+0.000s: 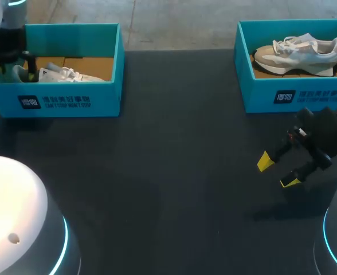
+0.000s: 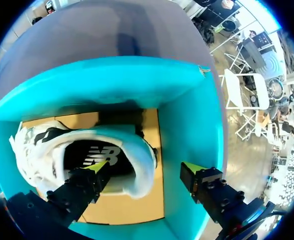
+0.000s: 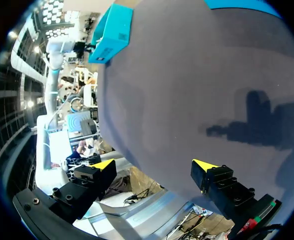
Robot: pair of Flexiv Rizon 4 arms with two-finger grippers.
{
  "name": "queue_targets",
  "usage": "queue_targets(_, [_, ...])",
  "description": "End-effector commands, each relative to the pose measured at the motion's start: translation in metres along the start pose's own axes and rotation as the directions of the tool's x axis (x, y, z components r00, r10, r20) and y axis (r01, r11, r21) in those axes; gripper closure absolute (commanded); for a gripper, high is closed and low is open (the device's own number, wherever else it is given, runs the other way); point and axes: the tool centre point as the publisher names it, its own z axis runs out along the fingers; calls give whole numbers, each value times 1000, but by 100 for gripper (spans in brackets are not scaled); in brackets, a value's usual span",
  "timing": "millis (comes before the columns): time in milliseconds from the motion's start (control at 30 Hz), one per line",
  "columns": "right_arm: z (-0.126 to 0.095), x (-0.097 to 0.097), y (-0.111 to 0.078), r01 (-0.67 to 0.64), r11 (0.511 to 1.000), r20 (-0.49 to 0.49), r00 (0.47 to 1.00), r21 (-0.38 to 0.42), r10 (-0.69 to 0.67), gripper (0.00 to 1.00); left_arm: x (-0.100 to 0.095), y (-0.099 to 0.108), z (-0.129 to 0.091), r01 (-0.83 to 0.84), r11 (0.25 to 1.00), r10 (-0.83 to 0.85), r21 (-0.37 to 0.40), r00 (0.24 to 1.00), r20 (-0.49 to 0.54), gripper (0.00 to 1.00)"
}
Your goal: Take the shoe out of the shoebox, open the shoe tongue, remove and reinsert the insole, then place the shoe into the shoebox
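A white shoe (image 1: 65,74) lies in the teal shoebox (image 1: 71,100) at the back left. My left gripper (image 1: 20,71) hangs down into that box over the shoe's heel end. In the left wrist view the left gripper (image 2: 146,170) stands wide open: one fingertip (image 2: 99,167) is over the shoe's (image 2: 42,145) opening above the dark insole (image 2: 102,155), the other is out by the box wall (image 2: 187,125), and the heel collar lies between them untouched. My right gripper (image 1: 277,172) (image 3: 154,167) is open and empty above the table at the right.
A second teal shoebox (image 1: 283,94) at the back right holds a grey and white shoe (image 1: 297,52). The dark table (image 1: 174,172) spreads between the boxes. The right wrist view shows the left box (image 3: 112,35) far ahead across the table.
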Motion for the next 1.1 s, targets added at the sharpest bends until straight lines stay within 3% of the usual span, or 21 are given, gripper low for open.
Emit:
queue_targets(33, [1, 0, -1, -1, 1000, 2, 1000, -2, 1, 0, 5, -7, -12, 5, 1000, -5, -19, 1000, 13, 0])
queue_targets(633, [1, 0, -1, -1, 1000, 2, 1000, -2, 1, 0, 3, -11, -60, 74, 996, -68, -44, 991, 117, 0])
queue_targets(1100, [1, 0, -1, -1, 1000, 2, 1000, -2, 1, 0, 10, -47, -112, 123, 992, -118, -41, 986, 116, 0])
